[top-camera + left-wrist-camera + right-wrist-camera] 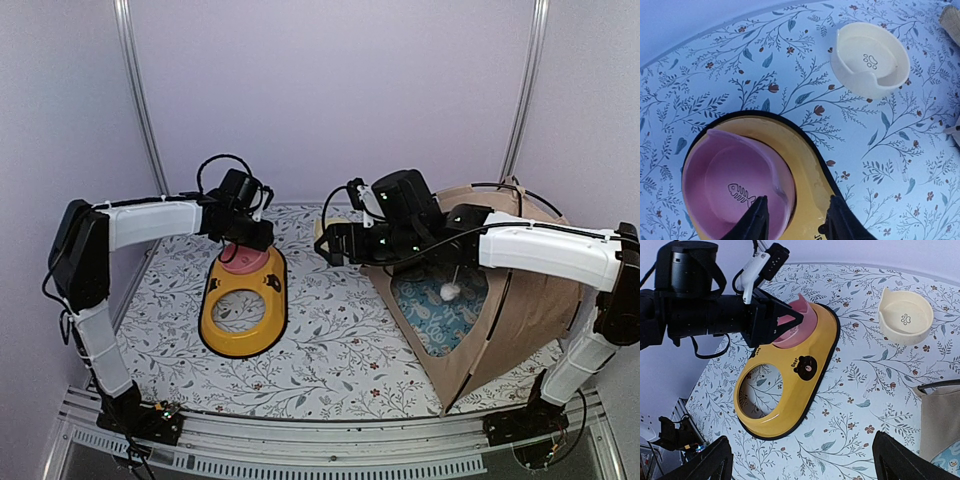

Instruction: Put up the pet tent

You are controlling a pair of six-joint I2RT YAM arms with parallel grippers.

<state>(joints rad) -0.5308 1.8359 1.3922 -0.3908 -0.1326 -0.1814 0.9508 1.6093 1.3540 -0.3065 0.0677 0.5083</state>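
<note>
The pet tent stands at the right of the table, beige fabric with thin black poles, its opening facing left. A white pom-pom hangs in the opening above a light blue mat inside. One beige edge of the tent shows in the right wrist view. My right gripper hovers just left of the tent, wide open with nothing between its fingers. My left gripper is open over a pink bowl, both fingers still above the rim.
The pink bowl sits in the far hole of a yellow oval tray; the tray's near hole holds nothing. A cream bowl with a paw print stands on the floral cloth between the tray and the tent.
</note>
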